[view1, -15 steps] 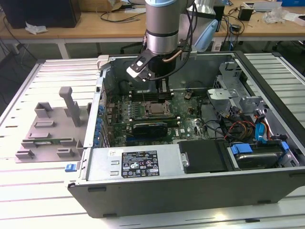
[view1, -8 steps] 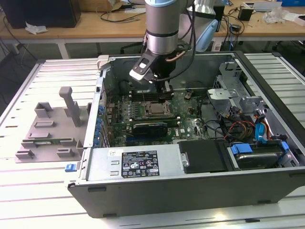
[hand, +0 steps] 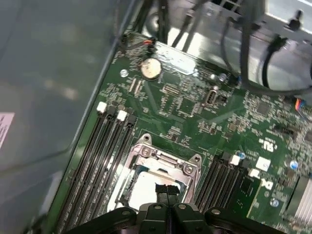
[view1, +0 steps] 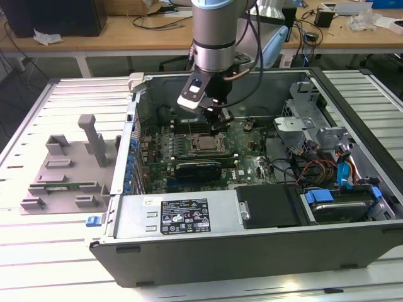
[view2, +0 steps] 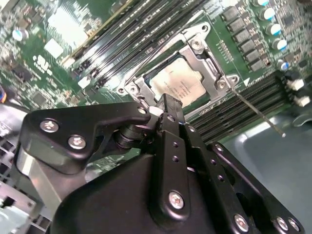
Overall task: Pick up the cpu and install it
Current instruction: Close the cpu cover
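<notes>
The cpu (view2: 178, 84), a pale silver-grey square, lies flat inside the metal-framed socket (view2: 197, 45) on the green motherboard (view1: 247, 151). It also shows in the first wrist view as the cpu (hand: 141, 187) and in the exterior view as the cpu (view1: 206, 144). My gripper (view1: 220, 119) hangs just above the socket's edge, its black fingers (view2: 168, 103) pressed together with nothing between them. In the first wrist view the gripper (hand: 167, 189) sits over the chip's near side and hides part of it.
The thin socket lever (view2: 258, 113) sticks out over the memory slots (view2: 122, 46). The open computer case holds a power supply (view1: 182, 215), a drive cage (view1: 315, 129) and loose cables (view1: 315, 168). A grey fixture (view1: 69, 170) lies on the table at the exterior view's left.
</notes>
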You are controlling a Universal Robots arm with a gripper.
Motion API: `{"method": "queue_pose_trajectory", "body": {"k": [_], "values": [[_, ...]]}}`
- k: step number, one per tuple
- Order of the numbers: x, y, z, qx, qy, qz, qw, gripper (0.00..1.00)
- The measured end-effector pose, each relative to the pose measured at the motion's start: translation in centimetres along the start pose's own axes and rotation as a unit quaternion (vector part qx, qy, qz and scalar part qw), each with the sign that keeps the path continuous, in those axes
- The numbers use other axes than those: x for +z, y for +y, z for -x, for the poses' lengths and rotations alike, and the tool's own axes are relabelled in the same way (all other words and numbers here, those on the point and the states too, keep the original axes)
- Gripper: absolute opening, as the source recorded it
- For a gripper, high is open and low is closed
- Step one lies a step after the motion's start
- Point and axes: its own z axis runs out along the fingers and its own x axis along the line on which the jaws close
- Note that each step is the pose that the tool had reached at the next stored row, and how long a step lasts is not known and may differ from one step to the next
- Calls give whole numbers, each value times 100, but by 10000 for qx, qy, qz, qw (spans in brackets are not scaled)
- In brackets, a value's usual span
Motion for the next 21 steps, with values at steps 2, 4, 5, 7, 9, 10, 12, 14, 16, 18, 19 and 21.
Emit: {"method": "queue_pose_trajectory", "body": {"k": [2, 4, 5, 7, 9, 10, 12, 14, 16, 18, 19, 21], "values": [[0, 0, 0, -221, 4, 4, 9998, 11], [1, 0, 0, -403, 7, 8, 9992, 11], [1, 0, 0, -501, 9, 9, 9987, 11], [1, 0, 0, -681, 13, 12, 9977, 11], [2, 0, 0, -885, 17, 16, 9961, 11], [2, 0, 0, -1066, 20, 20, 9943, 11], [3, 0, 0, -1399, 26, 26, 9902, 11], [4, 0, 0, -1700, 32, 31, 9854, 11], [5, 0, 0, -2037, 38, 38, 9790, 11], [6, 0, 0, -2282, 43, 43, 9736, 11], [7, 0, 0, -2470, 47, 46, 9690, 11], [9, 0, 0, -2780, 53, 51, 9606, 11]]}}
